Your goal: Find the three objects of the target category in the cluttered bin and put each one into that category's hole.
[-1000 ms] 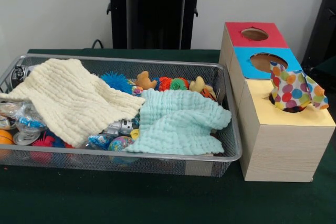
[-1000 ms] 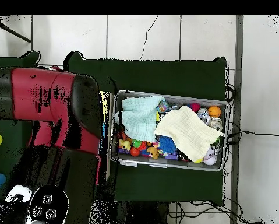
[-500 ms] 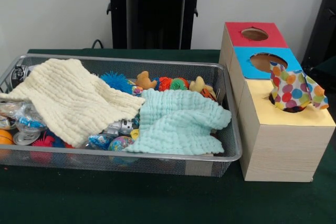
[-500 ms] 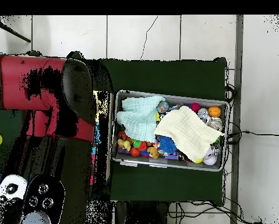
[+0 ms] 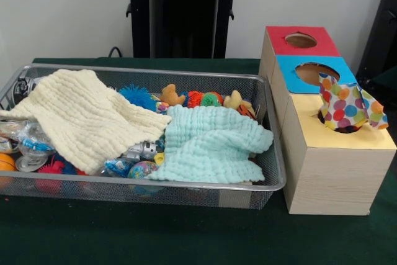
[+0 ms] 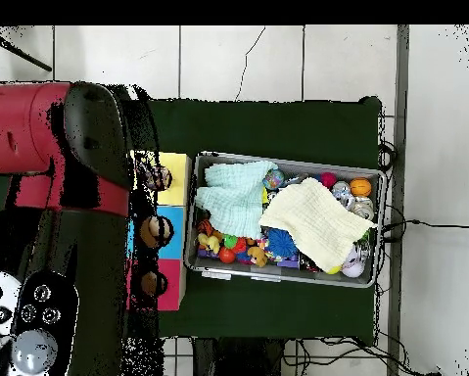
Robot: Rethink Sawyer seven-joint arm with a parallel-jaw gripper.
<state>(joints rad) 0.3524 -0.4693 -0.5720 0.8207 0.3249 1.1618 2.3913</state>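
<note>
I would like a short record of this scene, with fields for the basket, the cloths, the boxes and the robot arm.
basket: wire mesh bin on the green table, full of small toys
cloths in basket: cream waffle cloth; mint waffle cloth beside it
boxes: red box, blue box, yellow box in a row beside the basket
polka-dot fabric: sticking out of the yellow box's hole
arm: left of the boxes in the overhead view
gripper: not visible
</note>
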